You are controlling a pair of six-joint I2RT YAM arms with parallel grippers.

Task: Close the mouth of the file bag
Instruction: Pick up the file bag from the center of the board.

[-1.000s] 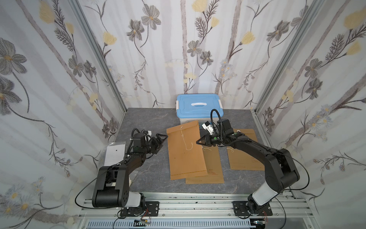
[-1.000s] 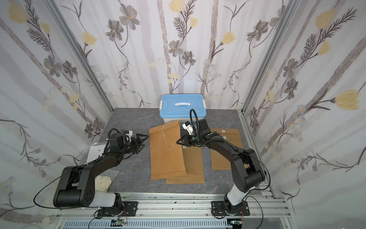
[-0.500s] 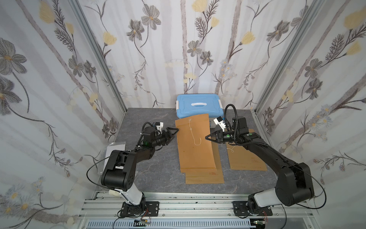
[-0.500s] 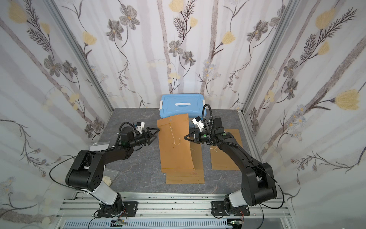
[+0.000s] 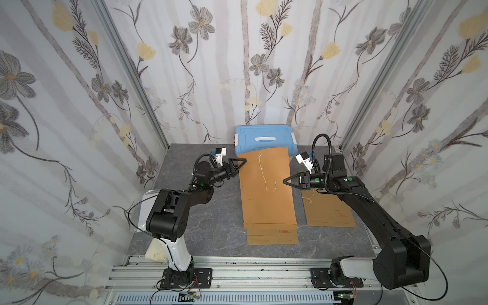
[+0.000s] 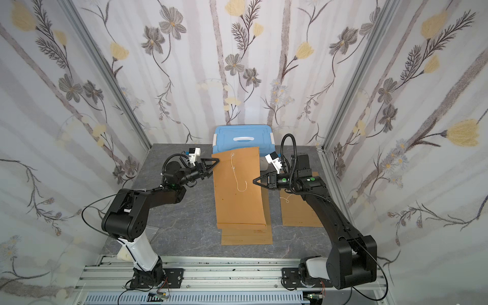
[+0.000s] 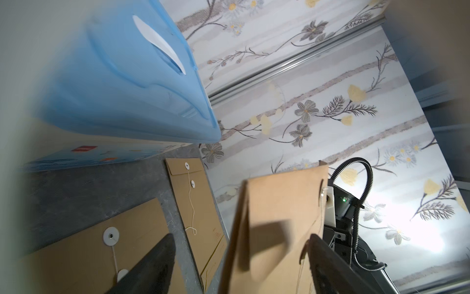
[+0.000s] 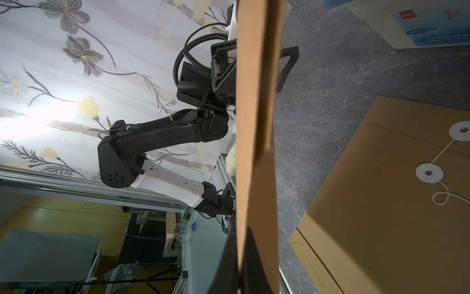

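Rising mid-table toward the blue box [image 5: 264,137] at 12 o'clock, the file bag [image 5: 266,195] is clenched at its 3 o'clock edge by the right gripper [image 5: 286,182], the left gripper [image 5: 241,164] agape astride its 10 o'clock corner; with the string [image 5: 265,177] dangling, fastening remains.

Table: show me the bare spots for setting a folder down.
Bare: between the left arm and the envelope stack, and the front strip by the rail. Crowded: envelopes at centre and right, blue box behind.
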